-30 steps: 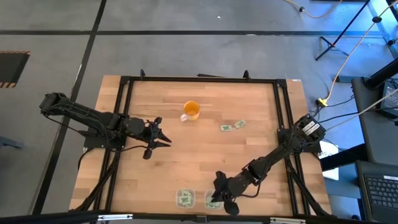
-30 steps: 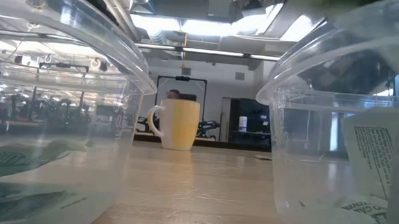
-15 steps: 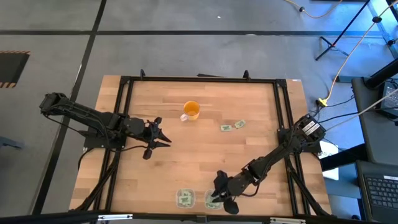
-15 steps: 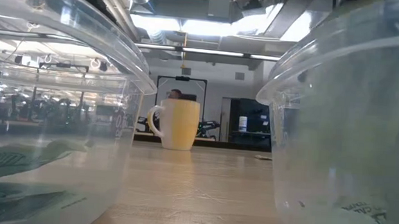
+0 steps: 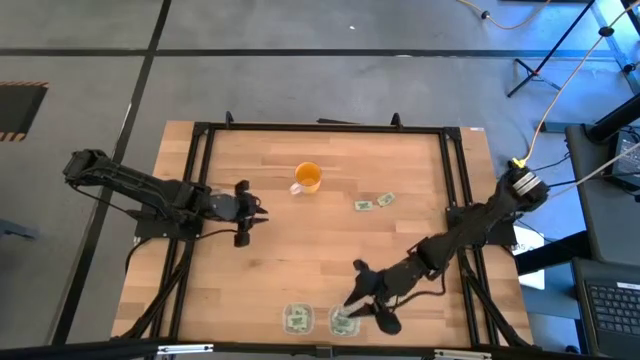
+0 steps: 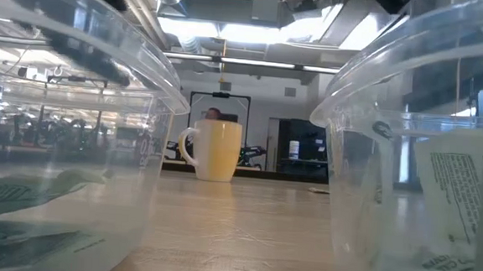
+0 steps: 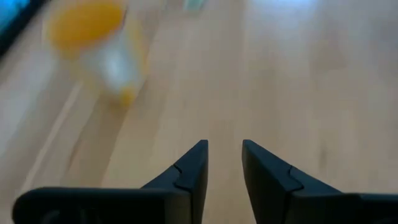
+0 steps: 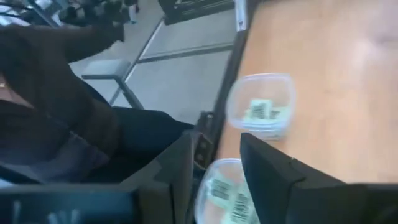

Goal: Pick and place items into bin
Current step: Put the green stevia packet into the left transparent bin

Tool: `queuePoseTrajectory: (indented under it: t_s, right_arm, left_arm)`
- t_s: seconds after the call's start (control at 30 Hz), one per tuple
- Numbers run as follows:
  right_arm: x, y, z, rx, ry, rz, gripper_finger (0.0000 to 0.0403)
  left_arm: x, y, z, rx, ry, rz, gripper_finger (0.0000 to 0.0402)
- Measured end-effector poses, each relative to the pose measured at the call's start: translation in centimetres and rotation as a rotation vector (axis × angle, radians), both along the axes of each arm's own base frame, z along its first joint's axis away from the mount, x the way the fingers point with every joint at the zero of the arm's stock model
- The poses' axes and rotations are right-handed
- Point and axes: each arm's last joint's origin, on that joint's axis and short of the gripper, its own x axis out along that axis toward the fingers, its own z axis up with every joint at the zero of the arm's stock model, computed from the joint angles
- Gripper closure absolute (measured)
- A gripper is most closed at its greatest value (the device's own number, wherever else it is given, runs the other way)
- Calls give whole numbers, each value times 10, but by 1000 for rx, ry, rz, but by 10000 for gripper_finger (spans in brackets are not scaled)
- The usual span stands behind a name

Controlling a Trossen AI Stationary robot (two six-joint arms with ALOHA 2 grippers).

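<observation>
Packets [image 5: 372,203] loose mid-table; right tool [image 5: 364,305] (parted, empty) over bins [image 5: 344,322].

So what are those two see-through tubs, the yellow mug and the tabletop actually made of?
The tubs look like thin clear plastic: you see straight through the glossy walls to printed packets inside. The mug seems glazed ceramic, smooth and opaque, though hard plastic is possible. The tabletop looks like pale wood, with plank lines and grain and a slight sheen.
</observation>
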Motion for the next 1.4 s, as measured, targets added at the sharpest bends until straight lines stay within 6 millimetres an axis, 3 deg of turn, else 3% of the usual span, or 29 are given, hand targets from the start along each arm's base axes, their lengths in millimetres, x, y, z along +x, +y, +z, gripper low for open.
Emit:
queuePoseTrajectory:
  t_s: [0.23, 0.53, 0.67, 1.0, 1.2, 1.4]
  right_arm:
    - [0, -42, 11, -120, 69, -69, 265]
    - [11, -79, 5, -166, 140, -113, 265]
    - [12, -85, 4, -188, 144, -113, 265]
    - [9, -88, -1, -223, 198, -106, 265]
    - [10, -89, 0, -255, 180, -87, 265]
    - [10, -90, -1, -256, 183, -92, 265]
  left_arm:
    - [-14, 18, -14, -71, 178, 233, 270]
    - [-14, 42, -21, -66, 269, 324, 245]
    - [-11, 52, -28, -150, 317, 380, 247]
    - [0, 39, -46, -136, 467, 127, 255]
    - [5, 38, -57, -3, 534, 204, 242]
    - [12, 38, -68, -36, 571, 162, 242]
